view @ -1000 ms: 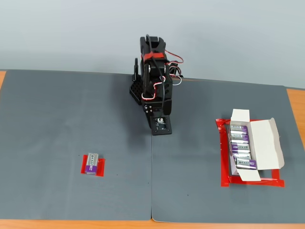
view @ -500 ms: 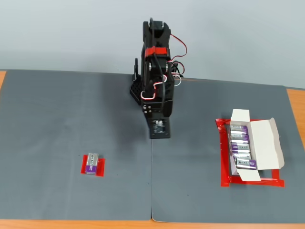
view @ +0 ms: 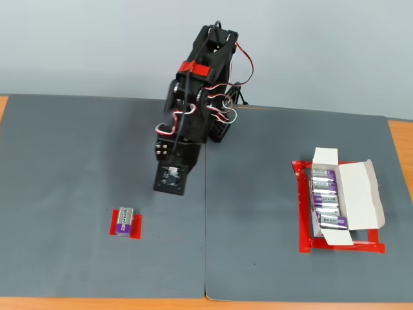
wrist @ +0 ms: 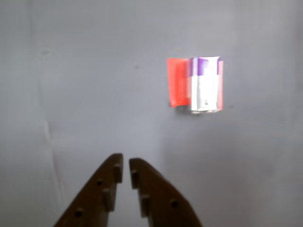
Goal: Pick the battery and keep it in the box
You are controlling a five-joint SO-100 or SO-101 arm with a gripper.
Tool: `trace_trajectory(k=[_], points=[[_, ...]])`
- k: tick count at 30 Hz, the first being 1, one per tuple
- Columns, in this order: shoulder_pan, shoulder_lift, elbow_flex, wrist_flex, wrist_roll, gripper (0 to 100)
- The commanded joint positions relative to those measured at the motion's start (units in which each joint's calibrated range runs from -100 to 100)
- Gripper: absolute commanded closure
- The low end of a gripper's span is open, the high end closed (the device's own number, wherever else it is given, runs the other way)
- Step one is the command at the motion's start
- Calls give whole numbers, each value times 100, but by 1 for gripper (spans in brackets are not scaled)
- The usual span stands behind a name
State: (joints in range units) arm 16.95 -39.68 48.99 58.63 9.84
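Observation:
A silver-grey battery with a purple band (wrist: 206, 85) lies on a flat red tape patch (wrist: 177, 81), above and to the right of my gripper (wrist: 126, 161) in the wrist view. The brown fingers are empty and almost touching, hovering over the grey mat. In the fixed view the battery (view: 122, 221) lies at the front left, and the arm (view: 193, 110) stands folded at mid-table, behind and to the right of it. The white box (view: 361, 194) lies open at the right with several identical batteries (view: 326, 200) in a row inside.
A red tape border (view: 303, 219) frames the box. Two grey mats (view: 77, 148) cover the table, with a seam (view: 205, 258) down the middle. Orange table edges (view: 401, 142) show at the sides. Cables (view: 239, 77) loop behind the arm.

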Motion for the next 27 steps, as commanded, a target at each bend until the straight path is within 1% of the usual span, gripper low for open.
trace_trajectory(k=[1,9,17,27], points=[[286,564,-824,-56,217,98],[726,1895,-1819,-90,769,98],[1017,2743,-2072,-941,779,98],[987,3319,-2145,-1071,779,97]])
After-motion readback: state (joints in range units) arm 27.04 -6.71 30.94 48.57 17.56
